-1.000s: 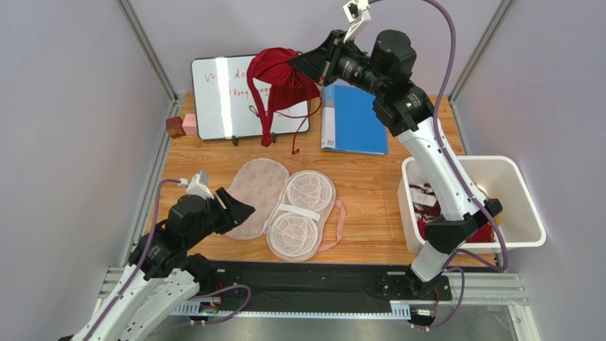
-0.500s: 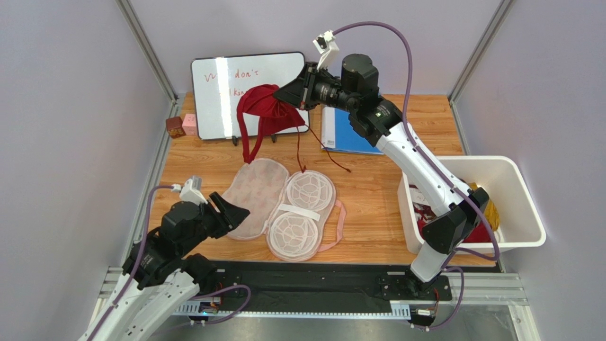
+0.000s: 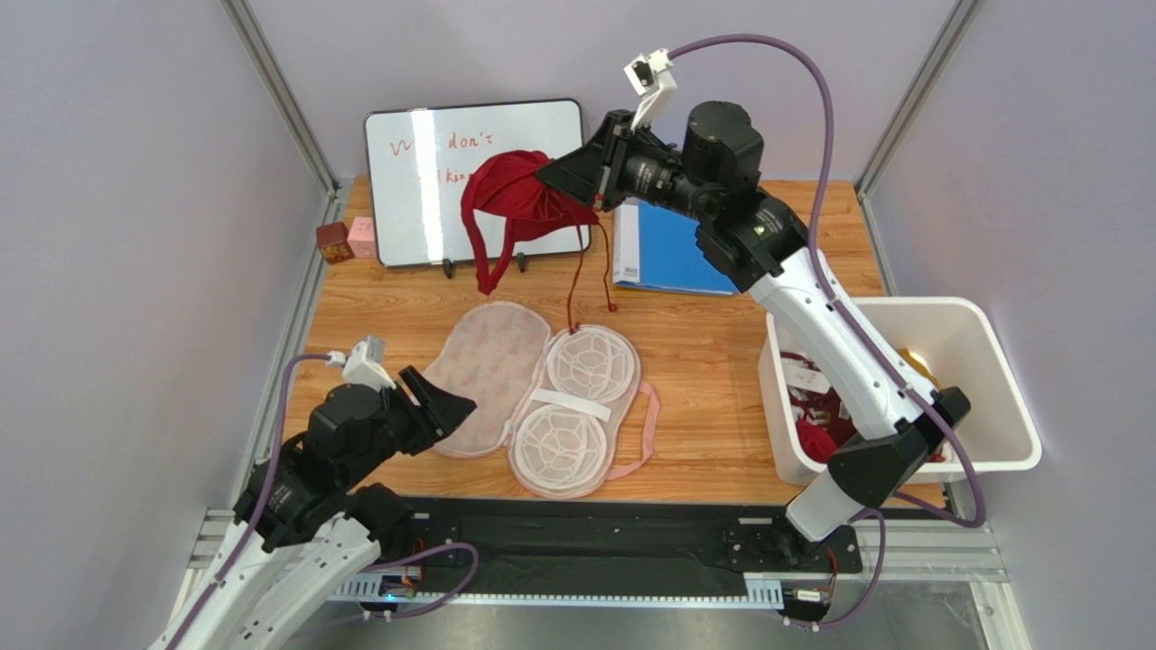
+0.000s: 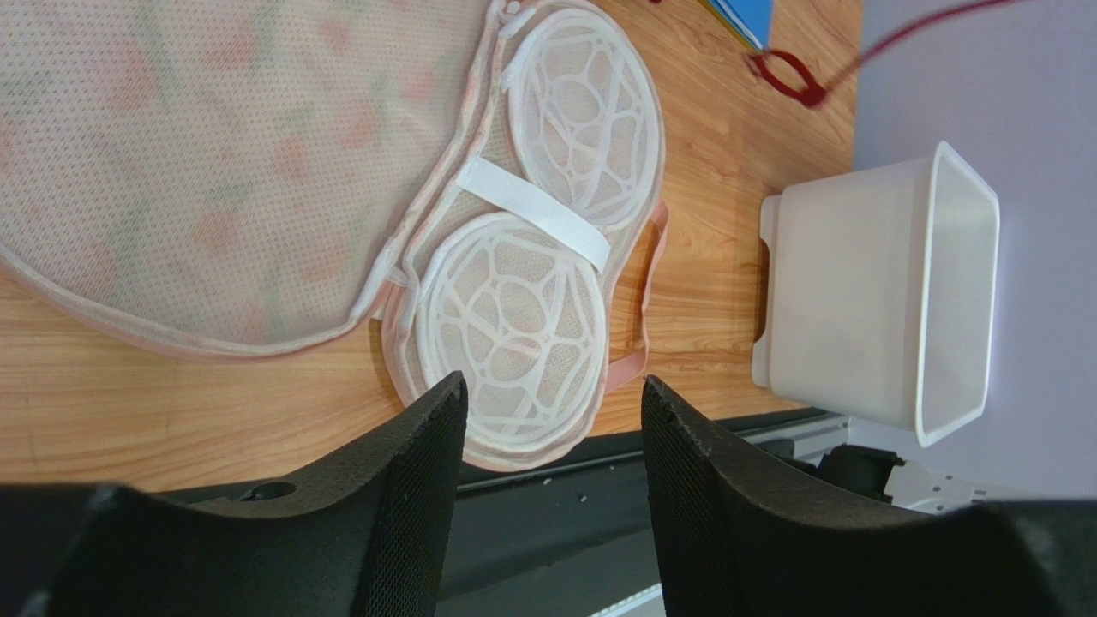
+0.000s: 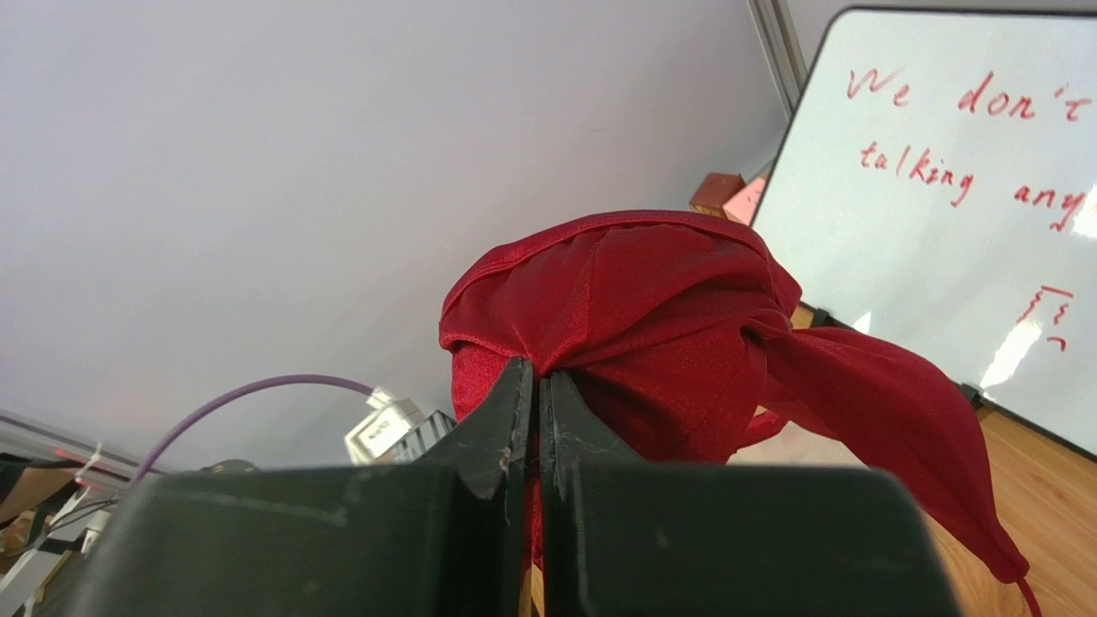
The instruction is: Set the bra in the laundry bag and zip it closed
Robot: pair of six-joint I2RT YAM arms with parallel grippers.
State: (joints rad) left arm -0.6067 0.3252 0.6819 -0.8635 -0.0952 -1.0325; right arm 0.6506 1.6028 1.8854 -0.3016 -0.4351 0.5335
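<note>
Up high, right hand [image 5: 538,392] (tight) on bra [image 5: 644,321]

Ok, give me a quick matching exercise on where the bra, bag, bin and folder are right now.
1 bra
2 bag
3 bin
4 folder

A lying open on the table
B hanging from the right tool
C flat beside the whiteboard
D at the table's right edge, clothes inside

Pairs: 1-B, 2-A, 3-D, 4-C

Smooth cloth bra [image 3: 520,201], mesh laundry bag [image 3: 486,360], matt wood table [image 3: 708,355].
</note>
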